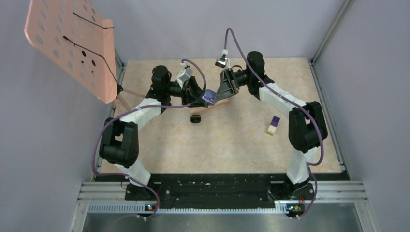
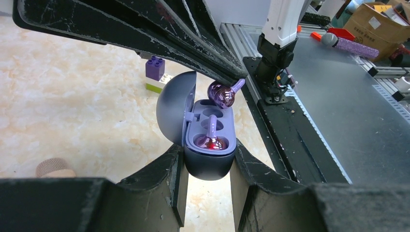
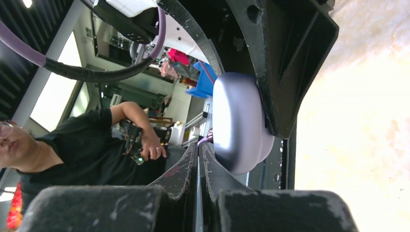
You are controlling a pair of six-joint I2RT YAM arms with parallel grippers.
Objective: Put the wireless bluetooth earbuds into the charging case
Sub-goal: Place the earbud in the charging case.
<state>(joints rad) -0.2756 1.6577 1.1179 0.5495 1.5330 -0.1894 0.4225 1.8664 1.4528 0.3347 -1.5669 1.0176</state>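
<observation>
Seating the second earbud is the step in hand. At lower centre of the left wrist view, the left gripper (image 2: 208, 162) has its jaws closed in on the charging case (image 2: 209, 171), one finger on each side of the dark body. It holds the case with the lid (image 2: 173, 108) swung open toward the left. One purple earbud (image 2: 211, 141) already sits in the lower socket, and the upper socket (image 2: 211, 112) is empty. Just above and right of it, the right gripper (image 2: 235, 81) reaches in from the upper left, its jaws pinched fully together on the stem of the other purple earbud (image 2: 221, 95). The glossy bulb hangs close over the case rim but, as far as I can tell, is not yet in the socket.

To do this well, I judge the bulb should go a little left and down until it centres over the empty socket, with its stem lined up like the seated one's. The lowering should be slow and straight, since a glossy bud could twist in so narrow a pinch. The left arm should hold the case steady. The right jaws should part only once the bud rests in its hollow, because letting go early risks it rolling onto the table (image 2: 72, 96). The purple and cream block (image 2: 155, 73) at upper centre is well apart and no obstacle.
</observation>
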